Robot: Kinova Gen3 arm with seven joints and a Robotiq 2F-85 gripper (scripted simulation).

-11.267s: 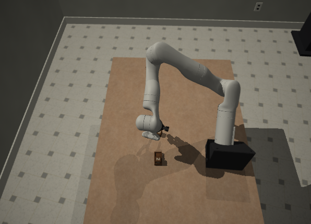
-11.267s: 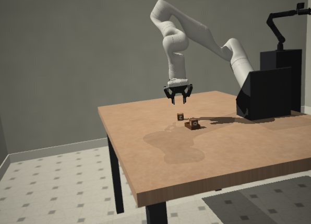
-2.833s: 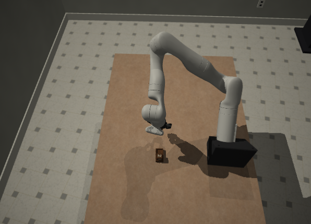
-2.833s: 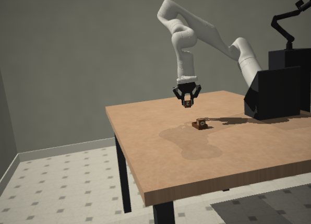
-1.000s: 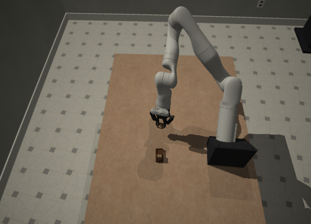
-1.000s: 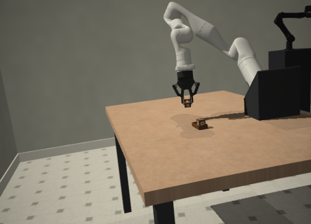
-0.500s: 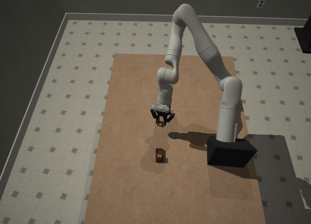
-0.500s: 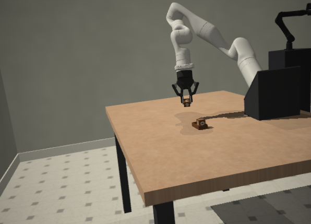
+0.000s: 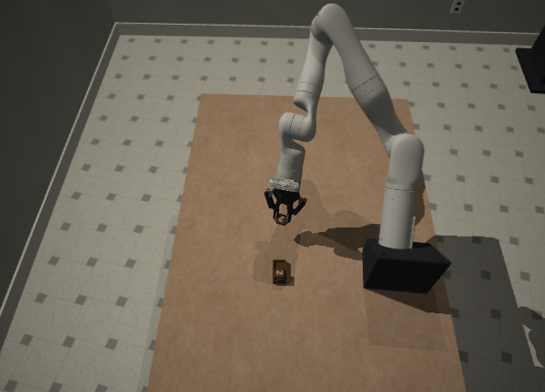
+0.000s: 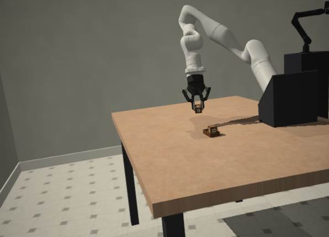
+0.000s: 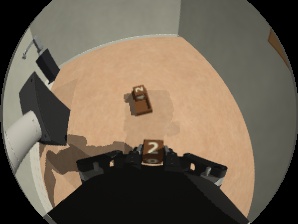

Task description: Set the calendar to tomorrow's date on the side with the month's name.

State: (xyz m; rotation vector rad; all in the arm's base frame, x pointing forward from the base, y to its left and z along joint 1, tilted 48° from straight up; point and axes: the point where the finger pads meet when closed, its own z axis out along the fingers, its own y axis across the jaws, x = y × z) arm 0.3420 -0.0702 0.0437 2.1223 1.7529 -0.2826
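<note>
My gripper (image 9: 282, 218) (image 10: 198, 108) (image 11: 153, 150) is shut on a brown cube (image 9: 281, 220) (image 10: 198, 110) (image 11: 153, 146) and holds it in the air above the table, away from the tray. In the wrist view the held cube shows a 2 and, below it, a partly hidden round digit. In the exterior view it shows a 9 or 6 under another digit. The small brown tray (image 9: 279, 263) (image 10: 207, 132) (image 11: 145, 106) lies flat on the table. The other cube (image 9: 279, 272) (image 10: 212, 129) (image 11: 139, 92) stands at one end of it, a 2 on top and a 0 on one side.
The tray's other end holds no cube. The tan table (image 9: 229, 165) (image 10: 176, 161) (image 11: 200, 90) carries the arm's black base block (image 9: 402, 270) (image 10: 290, 100) (image 11: 45, 110). The arm's shadow falls around the tray. Walls stand beyond the table.
</note>
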